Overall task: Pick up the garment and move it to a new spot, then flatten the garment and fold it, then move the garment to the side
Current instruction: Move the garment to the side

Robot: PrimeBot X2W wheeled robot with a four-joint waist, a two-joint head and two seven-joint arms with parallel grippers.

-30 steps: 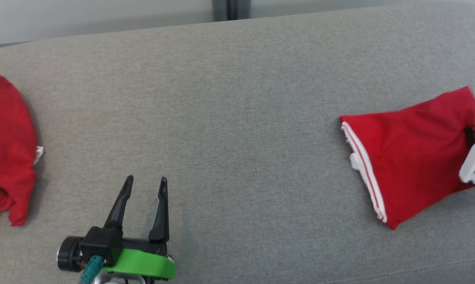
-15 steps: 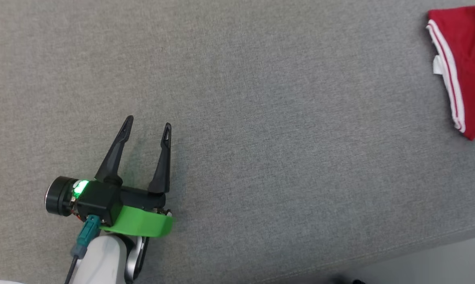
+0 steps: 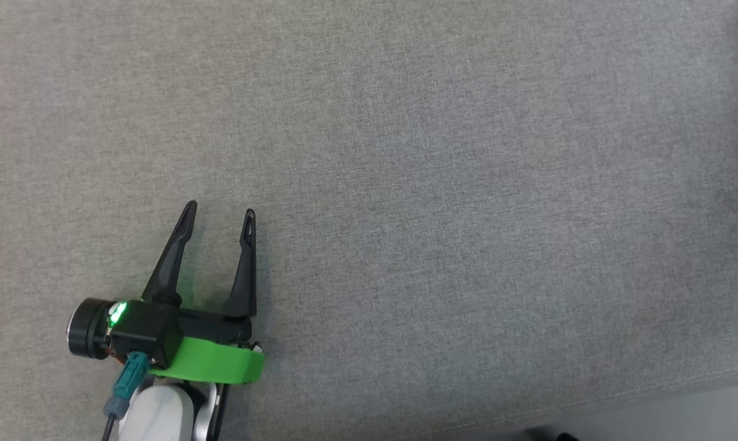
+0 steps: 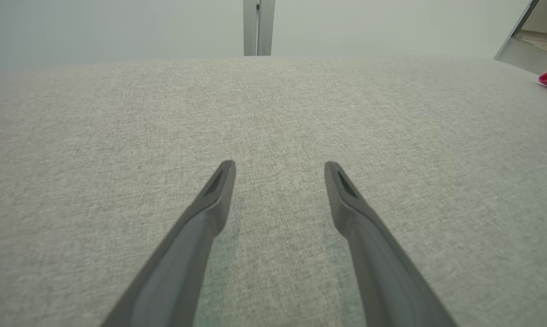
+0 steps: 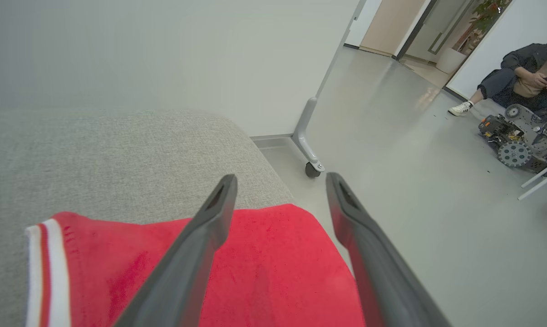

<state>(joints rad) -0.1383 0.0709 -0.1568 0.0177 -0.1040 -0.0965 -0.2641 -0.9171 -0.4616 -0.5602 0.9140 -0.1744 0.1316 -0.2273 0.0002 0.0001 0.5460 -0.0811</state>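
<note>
Matt, coarse-woven grey cloth covers the desk [image 3: 442, 184]; garment [image 5: 264, 272] of soft red cloth; left tool [image 3: 220, 209] of matt dark plastic.

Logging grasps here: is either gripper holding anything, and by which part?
Nothing is held. The left gripper is open over the grey cushion; the right gripper is open above the red garment, not gripping it.

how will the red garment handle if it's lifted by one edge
Probably floppy: the red garment lies flat with soft creases, so it should drape. Likely light, being thin cloth. It may drag on the textured grey cushion.
</note>
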